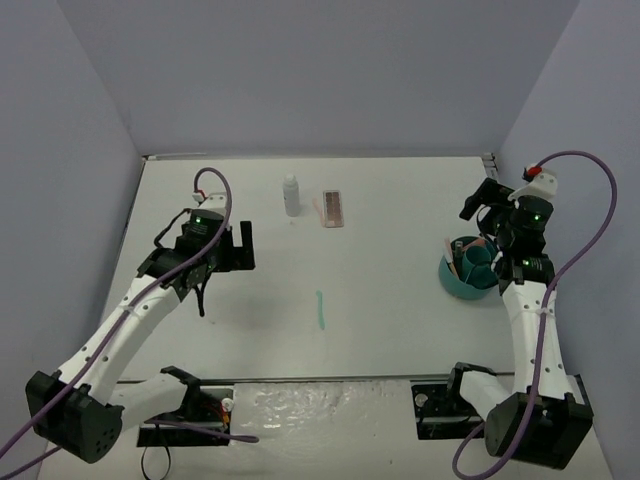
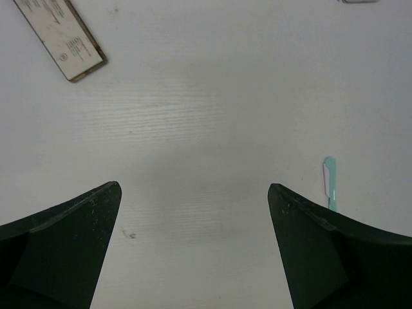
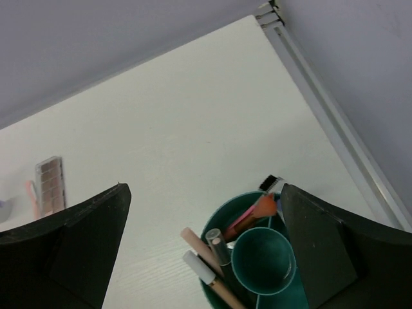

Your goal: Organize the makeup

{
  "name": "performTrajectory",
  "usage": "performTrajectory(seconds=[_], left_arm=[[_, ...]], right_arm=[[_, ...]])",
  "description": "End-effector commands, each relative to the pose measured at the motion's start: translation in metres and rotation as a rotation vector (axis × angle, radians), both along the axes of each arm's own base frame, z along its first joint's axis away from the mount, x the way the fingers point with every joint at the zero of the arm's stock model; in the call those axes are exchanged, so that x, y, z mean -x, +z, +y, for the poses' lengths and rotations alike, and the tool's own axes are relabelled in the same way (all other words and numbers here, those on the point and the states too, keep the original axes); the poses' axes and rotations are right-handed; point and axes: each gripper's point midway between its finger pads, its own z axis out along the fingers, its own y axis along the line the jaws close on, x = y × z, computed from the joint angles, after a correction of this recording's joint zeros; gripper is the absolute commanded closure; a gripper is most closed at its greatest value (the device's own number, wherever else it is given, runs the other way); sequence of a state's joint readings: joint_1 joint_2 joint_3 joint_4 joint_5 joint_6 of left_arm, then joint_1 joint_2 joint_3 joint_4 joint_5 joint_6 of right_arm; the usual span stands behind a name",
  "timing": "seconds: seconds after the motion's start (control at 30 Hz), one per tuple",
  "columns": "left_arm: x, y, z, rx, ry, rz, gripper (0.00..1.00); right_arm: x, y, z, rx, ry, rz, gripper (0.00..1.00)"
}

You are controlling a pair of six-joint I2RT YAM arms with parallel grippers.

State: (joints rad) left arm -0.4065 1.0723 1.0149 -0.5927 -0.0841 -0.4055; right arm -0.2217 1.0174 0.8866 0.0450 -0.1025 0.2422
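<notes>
Left pincer (image 2: 193, 185) spread wide, nothing btwn its fingers. We see a palette (image 2: 61, 38) ahead-left of it, flat on the table (image 2: 212, 96). Teal stick (image 2: 330, 183) lies by its right finger. Bottle (image 1: 291, 195) stands just left of the palette. Right pincer (image 3: 204, 187) also spread, empty, hovering over tub (image 3: 261, 264). Sticks (image 3: 192, 238) and a brush (image 3: 256, 211) lean in the tub, just below it.

— What is sitting on the right side of the white table (image 1: 400, 330)?
— A round teal tub (image 1: 458, 287) is standing upright there, near the edge.
— And around it?
— Plain pale walls (image 1: 320, 70) are enclosing the table on three sides, and a metal rail (image 3: 322, 109) is running along its right edge.
</notes>
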Motion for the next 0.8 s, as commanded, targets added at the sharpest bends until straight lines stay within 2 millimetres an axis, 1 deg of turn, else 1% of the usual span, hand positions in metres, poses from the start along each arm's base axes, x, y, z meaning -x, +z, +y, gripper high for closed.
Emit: performTrajectory(seconds=[0.0, 0.07, 0.17, 0.2, 0.27, 0.37, 0.43, 0.53, 0.63, 0.77], left_arm=[[0.004, 0.001, -0.048, 0.098, -0.008, 0.034, 0.03], [0.012, -0.011, -0.070, 0.089, -0.036, 0.069, 0.03], [0.018, -0.030, -0.104, 0.138, -0.036, 0.123, 0.03], [0.020, -0.035, -0.111, 0.142, -0.038, 0.133, 0.03], [0.021, -0.045, -0.125, 0.146, -0.026, 0.146, 0.03], [0.021, -0.052, -0.149, 0.157, -0.021, 0.148, 0.03], [0.022, -0.063, -0.160, 0.131, -0.015, 0.164, 0.04], [0.022, -0.079, -0.176, 0.092, -0.012, 0.190, 0.08], [0.023, -0.091, -0.188, 0.065, -0.007, 0.218, 0.16], [0.026, -0.108, -0.199, 0.032, -0.011, 0.258, 0.29]], right_arm=[[-0.003, 0.052, 0.037, -0.014, 0.138, -0.150, 0.00], [0.000, 0.056, 0.043, -0.012, 0.158, -0.164, 0.00], [0.005, 0.055, 0.054, -0.014, 0.193, -0.175, 0.00], [0.006, 0.055, 0.057, -0.016, 0.204, -0.178, 0.00], [0.009, 0.050, 0.064, -0.017, 0.234, -0.173, 0.00], [0.011, 0.037, 0.073, -0.023, 0.274, -0.149, 0.00], [0.012, 0.030, 0.081, -0.029, 0.307, -0.133, 0.00], [0.013, 0.023, 0.087, -0.021, 0.329, -0.119, 0.00], [0.016, 0.019, 0.090, -0.009, 0.336, -0.116, 0.00], [0.018, 0.018, 0.094, 0.007, 0.348, -0.115, 0.00]])
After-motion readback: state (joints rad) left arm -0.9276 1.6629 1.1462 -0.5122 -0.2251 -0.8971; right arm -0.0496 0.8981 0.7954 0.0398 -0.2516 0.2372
